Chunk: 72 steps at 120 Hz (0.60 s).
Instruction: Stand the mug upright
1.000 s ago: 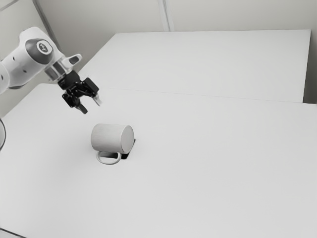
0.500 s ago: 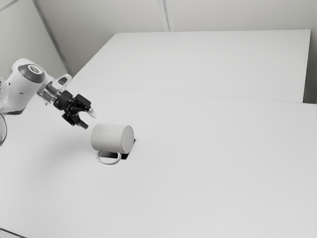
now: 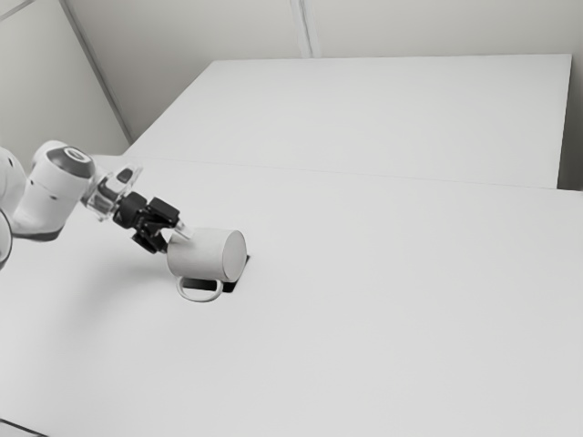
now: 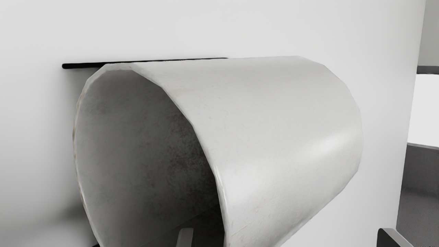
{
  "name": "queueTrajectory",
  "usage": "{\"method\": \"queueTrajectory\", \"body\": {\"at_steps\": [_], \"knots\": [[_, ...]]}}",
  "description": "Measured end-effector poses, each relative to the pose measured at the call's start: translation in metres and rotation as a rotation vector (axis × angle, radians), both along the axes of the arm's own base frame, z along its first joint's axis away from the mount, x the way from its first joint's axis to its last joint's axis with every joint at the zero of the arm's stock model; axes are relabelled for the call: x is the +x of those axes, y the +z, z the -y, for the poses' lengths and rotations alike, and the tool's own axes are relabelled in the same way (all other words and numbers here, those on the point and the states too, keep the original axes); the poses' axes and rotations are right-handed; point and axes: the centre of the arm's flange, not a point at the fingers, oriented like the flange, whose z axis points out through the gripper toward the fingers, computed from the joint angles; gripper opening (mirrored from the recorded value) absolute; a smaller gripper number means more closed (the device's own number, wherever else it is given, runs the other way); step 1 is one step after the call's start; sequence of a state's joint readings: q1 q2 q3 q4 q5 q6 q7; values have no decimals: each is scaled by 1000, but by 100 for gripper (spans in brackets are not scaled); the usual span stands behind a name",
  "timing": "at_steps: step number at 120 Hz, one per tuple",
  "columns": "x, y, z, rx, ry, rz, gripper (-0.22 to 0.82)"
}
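Observation:
The white mug (image 3: pixel 205 254) lies on its side on the table, its closed base facing the exterior view's right and its handle pointing toward the view's bottom. My gripper (image 3: pixel 176 238) is at the mug's mouth end, with one fingertip overlapping the upper side of the wall. Seen from the wrist, the mug (image 4: pixel 274 113) shows its dark open mouth. The gripper (image 4: pixel 288 237) stands open there, one finger at the mouth and the other beyond the outer wall, so the rim side lies between them. Contact cannot be made out.
The white table (image 3: pixel 364 309) extends around the mug, with a second white surface (image 3: pixel 383 114) behind it. A dark flat patch (image 3: pixel 230 287) shows beside the mug's base and handle. Pale walls (image 3: pixel 410 27) rise at the back.
My hand has come down and toward the exterior view's right, from above the mug to its mouth end. The mug has not moved.

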<state>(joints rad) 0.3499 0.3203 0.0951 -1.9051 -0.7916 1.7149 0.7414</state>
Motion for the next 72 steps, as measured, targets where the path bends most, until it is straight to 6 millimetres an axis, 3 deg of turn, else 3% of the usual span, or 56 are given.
{"method": "queueTrajectory", "body": {"at_steps": [12,29,41,72], "knots": [[0,5,9,-2,-4,31,50],[4,16,16,8,-14,70,22],[12,24,31,19,-39,97,8],[33,43,58,51,-78,156,-5]]}}
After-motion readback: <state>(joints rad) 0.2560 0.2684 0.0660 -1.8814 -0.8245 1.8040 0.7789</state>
